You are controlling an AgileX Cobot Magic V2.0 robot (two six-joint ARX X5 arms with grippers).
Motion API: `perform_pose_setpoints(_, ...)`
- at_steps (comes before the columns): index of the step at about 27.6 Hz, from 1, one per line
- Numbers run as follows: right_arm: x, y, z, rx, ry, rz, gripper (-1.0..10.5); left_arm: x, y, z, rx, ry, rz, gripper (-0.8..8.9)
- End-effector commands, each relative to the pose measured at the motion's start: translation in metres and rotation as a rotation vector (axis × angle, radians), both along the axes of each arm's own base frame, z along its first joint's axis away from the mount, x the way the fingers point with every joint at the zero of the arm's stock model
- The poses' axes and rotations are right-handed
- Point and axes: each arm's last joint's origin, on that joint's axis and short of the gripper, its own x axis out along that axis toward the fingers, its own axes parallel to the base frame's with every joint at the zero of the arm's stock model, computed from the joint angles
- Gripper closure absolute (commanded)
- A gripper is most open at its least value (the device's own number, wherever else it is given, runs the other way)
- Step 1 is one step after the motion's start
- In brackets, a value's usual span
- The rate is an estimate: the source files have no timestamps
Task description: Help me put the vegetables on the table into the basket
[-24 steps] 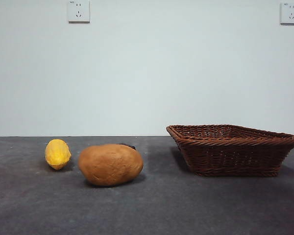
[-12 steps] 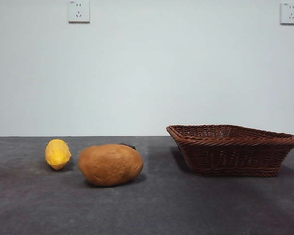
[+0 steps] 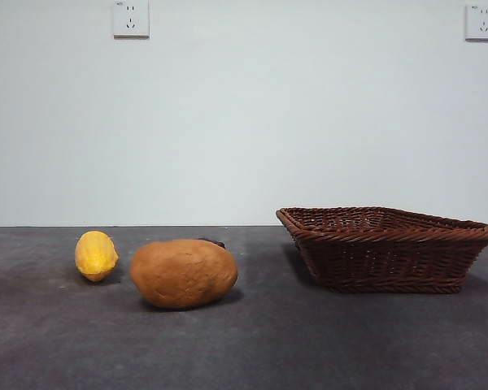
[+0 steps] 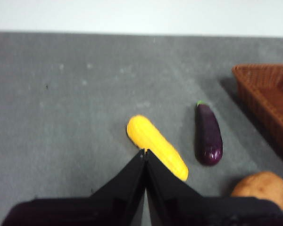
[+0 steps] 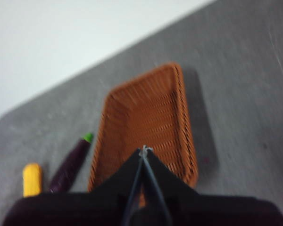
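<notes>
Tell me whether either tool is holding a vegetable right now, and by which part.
Neither holds anything. The left tool and right tool are both shut on nothing, up off the table.

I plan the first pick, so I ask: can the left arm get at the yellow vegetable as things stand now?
Probably yes. The left gripper, fingers shut, hangs short of the yellow vegetable, which lies apart from the eggplant and potato; nothing covers it.

From the front, the potato (image 3: pixel 184 273) hides nearly all of the eggplant (image 4: pixel 208 134) behind it.
</notes>
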Motion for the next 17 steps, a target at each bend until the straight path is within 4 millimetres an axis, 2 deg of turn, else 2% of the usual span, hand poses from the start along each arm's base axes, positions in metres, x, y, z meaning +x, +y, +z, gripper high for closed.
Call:
perform_pose_setpoints(1, 0.007, -0.001, 0.004, -0.020, 0.045, 0.004, 9.4, 0.007, 0.000, 0.002, -0.003, 0.050, 0.004, 8.17)
perform_pose_setpoints(9, 0.027, -0.001, 0.005, -0.003, 0.157, 0.022, 9.4, 0.023, -0.002, -0.008, -0.029, 0.190, 0.010, 8.17)
perform_pose_setpoints(17, 0.064, -0.002, 0.006, -0.018, 0.319, 0.125, 9.4, 0.034, -0.008, -0.017, -0.140, 0.307, -0.150, 8.17)
